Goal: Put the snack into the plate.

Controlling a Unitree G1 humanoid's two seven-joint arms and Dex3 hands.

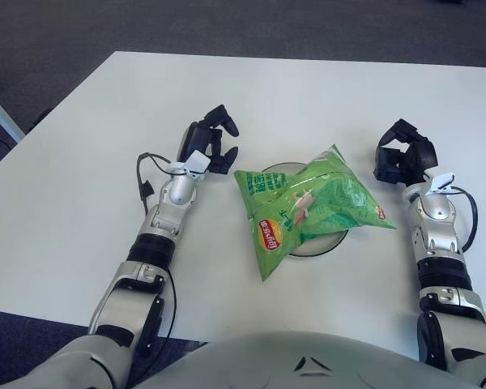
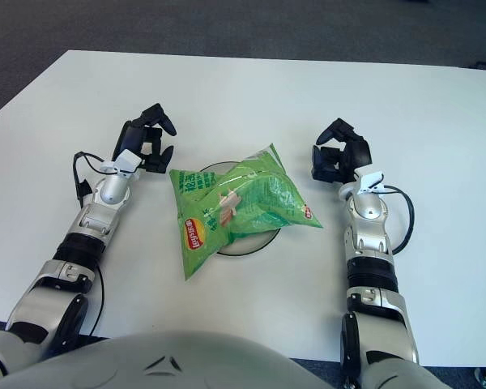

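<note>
A green snack bag (image 1: 304, 207) lies across a small round plate (image 1: 276, 171) at the middle of the white table, covering most of it; the bag's lower corner hangs over the plate's near rim. My left hand (image 1: 211, 143) shows just left of the bag, fingers loosely curled and holding nothing, a small gap from the bag. My right hand (image 1: 402, 157) is to the right of the bag, also apart from it, fingers curled with nothing in them.
The white table (image 1: 292, 97) stretches far beyond the plate. Dark carpet lies past its far edge. A pale table leg or edge (image 1: 0, 113) shows at the far left. Cables loop off both wrists.
</note>
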